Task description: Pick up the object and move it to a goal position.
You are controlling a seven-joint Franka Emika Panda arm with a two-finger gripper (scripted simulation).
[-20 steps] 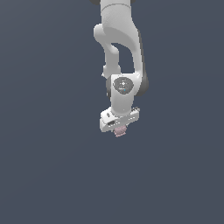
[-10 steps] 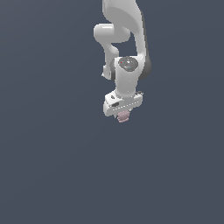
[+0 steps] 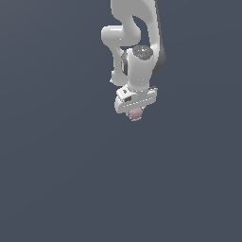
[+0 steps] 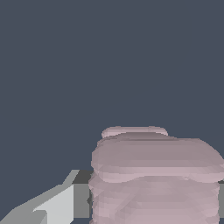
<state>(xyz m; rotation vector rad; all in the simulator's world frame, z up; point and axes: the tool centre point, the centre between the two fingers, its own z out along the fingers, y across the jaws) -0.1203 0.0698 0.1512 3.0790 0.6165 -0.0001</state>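
Beneath me lies one plain dark slate-blue surface (image 3: 56, 179), uniform in tone, with no visible edge or seam in either view. I see nothing resting directly on it. Whether it is a floor or a tabletop cannot be told.

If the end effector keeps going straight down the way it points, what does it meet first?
Nothing visible: the end effector, shut on the pink block, has only plain dark background below it. Depth there is unclear.
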